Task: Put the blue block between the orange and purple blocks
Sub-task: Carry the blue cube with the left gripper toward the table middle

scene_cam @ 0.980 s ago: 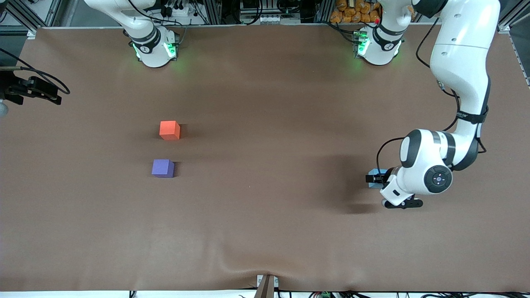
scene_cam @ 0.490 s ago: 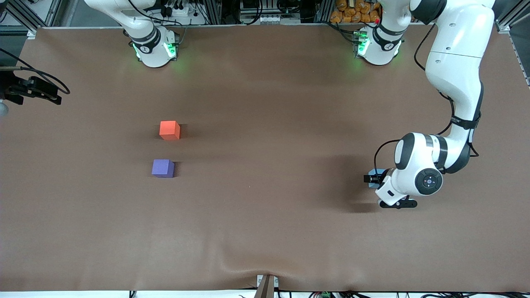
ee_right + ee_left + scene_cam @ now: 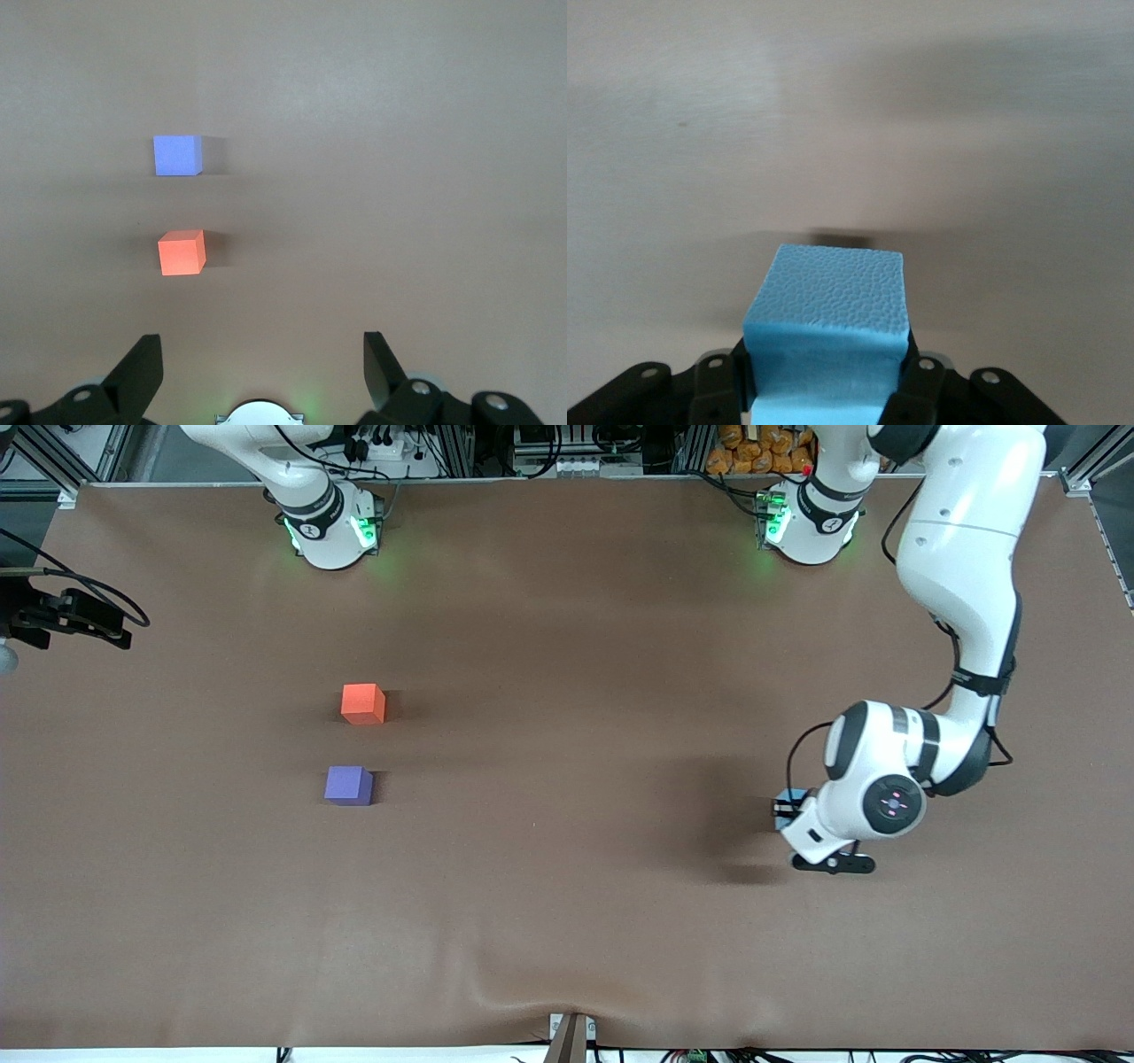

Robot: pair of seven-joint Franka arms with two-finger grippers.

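Observation:
My left gripper is shut on the blue block and holds it on the table near the left arm's end. In the left wrist view the block sits between the black fingers of the gripper. The orange block and the purple block rest on the table toward the right arm's end, with the purple one nearer the front camera and a gap between them. My right gripper is open and empty, high over the table, looking down on the orange block and the purple block.
A brown cloth covers the table and bulges at its near edge. My black right gripper is high over the table at the right arm's end. The arm bases stand along the farther edge.
My left gripper, with the blue block in it, has shifted slightly toward the right arm's end of the table. The orange and purple blocks have not moved.

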